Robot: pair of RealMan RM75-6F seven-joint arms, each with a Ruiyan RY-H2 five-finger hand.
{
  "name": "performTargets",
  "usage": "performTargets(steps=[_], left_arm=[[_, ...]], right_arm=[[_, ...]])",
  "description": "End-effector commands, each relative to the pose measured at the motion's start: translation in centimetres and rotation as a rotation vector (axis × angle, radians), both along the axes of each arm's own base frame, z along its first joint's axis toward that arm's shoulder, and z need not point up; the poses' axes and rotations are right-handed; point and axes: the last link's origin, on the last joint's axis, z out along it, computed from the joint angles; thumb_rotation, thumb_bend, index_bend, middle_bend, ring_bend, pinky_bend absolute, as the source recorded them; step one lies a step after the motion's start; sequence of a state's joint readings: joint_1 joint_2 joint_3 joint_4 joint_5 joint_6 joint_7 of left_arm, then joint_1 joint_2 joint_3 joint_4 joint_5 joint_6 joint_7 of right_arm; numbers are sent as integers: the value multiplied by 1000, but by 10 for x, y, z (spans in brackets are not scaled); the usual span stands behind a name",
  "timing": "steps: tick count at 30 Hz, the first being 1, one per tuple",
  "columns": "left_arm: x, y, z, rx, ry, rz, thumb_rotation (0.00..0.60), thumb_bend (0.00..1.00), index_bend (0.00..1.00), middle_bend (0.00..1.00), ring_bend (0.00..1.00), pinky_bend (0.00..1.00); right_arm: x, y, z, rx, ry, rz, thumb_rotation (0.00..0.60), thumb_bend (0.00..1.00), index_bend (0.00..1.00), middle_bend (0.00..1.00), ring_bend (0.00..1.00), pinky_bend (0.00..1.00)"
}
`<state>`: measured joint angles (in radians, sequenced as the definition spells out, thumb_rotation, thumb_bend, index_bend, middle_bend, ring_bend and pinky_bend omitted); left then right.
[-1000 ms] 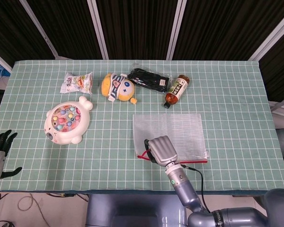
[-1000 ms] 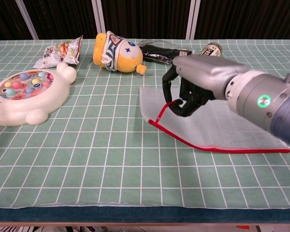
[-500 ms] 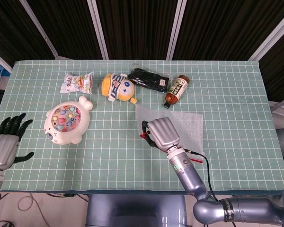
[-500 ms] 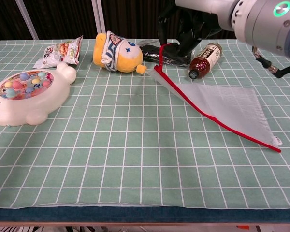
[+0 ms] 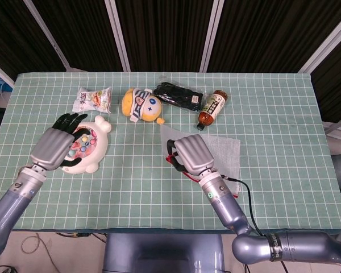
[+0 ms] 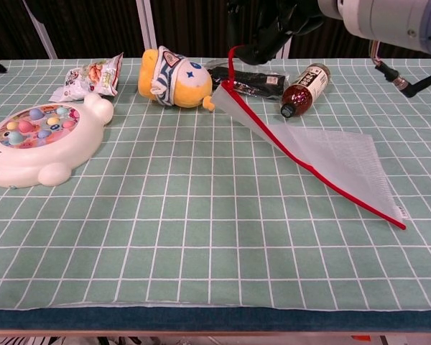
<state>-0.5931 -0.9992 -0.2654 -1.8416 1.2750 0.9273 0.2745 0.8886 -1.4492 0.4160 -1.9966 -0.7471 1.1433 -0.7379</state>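
Overhead, right hand: fingers clamped on red loop of mesh pouch, corner lifted, far end resting on table.
Left hand: fingers spread, holding nothing, above fishing toy.
Nearby: bottle, plush doll.

Table w/ green grid cloth: snack packet, plush toy, black bag, brown bottle (on its side), white fishing-game toy, mesh pouch partly resting on it.
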Motion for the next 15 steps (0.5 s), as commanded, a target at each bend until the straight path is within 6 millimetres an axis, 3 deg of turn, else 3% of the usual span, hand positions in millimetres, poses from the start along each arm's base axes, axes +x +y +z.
performTargets(steps=[1,9,15], left_arm=[[22,20,-14,-62,-36,-19,600,151,319,70,0,89],[49,43,-46,-126,-54,-48,600,151,345,71,0,89],[72,48,-73,-216,-122,-40,600,164,367,70,0,89]], right_arm=[[1,0,-1,6,-4,-5,600,641,665,1000,1000,992],[3,-2,0,12,-5,-10,600,641,674,1000,1000,992],[5,-4,1,19,-18,-19,600,642,676,1000,1000,992]])
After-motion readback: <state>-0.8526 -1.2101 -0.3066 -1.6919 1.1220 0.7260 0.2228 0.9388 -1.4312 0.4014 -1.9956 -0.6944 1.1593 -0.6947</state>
